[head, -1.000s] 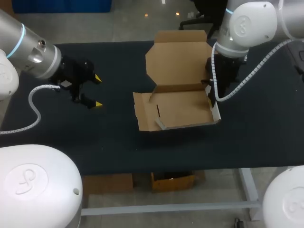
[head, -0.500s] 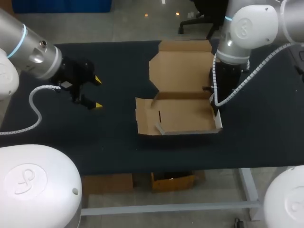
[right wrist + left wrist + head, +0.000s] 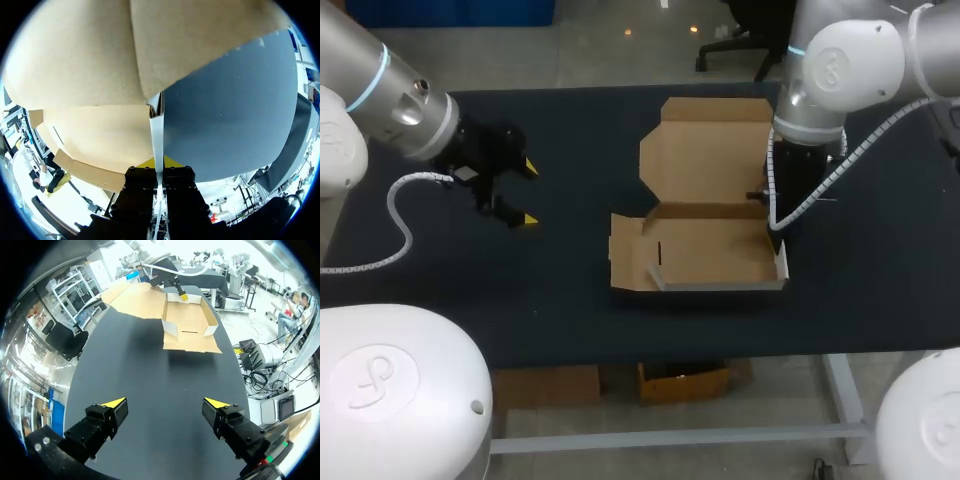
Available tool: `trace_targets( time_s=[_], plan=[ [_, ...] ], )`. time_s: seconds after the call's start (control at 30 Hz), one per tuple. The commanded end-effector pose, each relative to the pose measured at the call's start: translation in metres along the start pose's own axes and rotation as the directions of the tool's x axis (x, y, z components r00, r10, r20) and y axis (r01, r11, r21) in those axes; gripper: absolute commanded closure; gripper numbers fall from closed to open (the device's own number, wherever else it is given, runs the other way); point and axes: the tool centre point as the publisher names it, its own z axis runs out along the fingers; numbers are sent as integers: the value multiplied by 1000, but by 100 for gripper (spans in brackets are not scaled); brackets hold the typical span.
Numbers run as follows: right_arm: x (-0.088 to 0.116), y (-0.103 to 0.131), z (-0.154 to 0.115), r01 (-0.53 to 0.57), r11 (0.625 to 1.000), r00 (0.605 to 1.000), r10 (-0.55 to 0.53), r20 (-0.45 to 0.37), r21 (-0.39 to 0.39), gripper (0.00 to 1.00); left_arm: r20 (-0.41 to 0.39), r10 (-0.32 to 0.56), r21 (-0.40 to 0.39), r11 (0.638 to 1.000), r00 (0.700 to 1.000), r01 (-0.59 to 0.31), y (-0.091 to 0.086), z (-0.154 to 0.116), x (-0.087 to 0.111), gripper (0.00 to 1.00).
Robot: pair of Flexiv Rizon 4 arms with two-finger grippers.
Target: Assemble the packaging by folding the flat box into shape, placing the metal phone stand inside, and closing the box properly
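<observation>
Right end effector [image 3: 159, 167] clamped on the box [image 3: 710, 250] wall; left end effector [image 3: 525, 192], spread wide, off at nine o'clock.

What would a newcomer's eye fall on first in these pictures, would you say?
The half-folded cardboard box lies open at the middle of the table, lid raised behind. The right tool is shut on its right side wall; the left tool hangs open over the table's left part.

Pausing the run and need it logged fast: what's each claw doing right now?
Left claw: open, holding nothing.
Right claw: closed on the right side wall of the box.
</observation>
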Motion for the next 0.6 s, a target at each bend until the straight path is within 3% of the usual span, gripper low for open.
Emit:
trace_targets(
  time_s=[0.03,0.6],
  plan=[
    [2,1,0,-9,1000,1000,9,4,2,100,-2,0,-5,1000,1000,0,-1,0,-1,0],
    [-1,32,11,12,999,1000,-12,5,53,100,-2,0,-5,1000,1000,0,-1,0,-1,0]
  ],
)
